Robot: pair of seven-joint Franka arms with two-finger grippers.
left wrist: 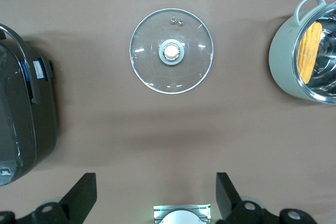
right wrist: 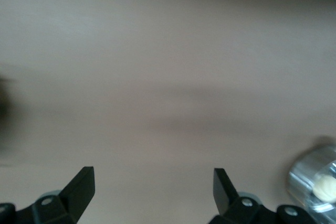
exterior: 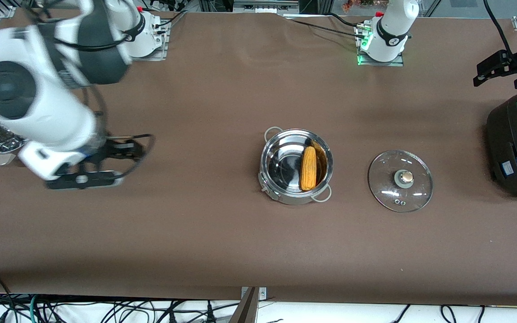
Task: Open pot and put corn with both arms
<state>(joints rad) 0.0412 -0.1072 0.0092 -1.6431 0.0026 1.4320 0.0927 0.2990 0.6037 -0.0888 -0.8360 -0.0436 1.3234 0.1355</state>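
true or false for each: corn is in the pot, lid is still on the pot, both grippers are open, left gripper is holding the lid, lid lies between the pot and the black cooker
1. The corn lies inside the pot. True.
2. The lid is on the pot. False: it lies flat on the table beside the pot, knob up.
3. Both grippers are open. True: the left gripper and the right gripper both show spread fingers with nothing between them.
4. The left gripper holds the lid. False: it is up above the table near the lid and the black cooker, empty.
5. The lid lies between the pot and the black cooker. True.
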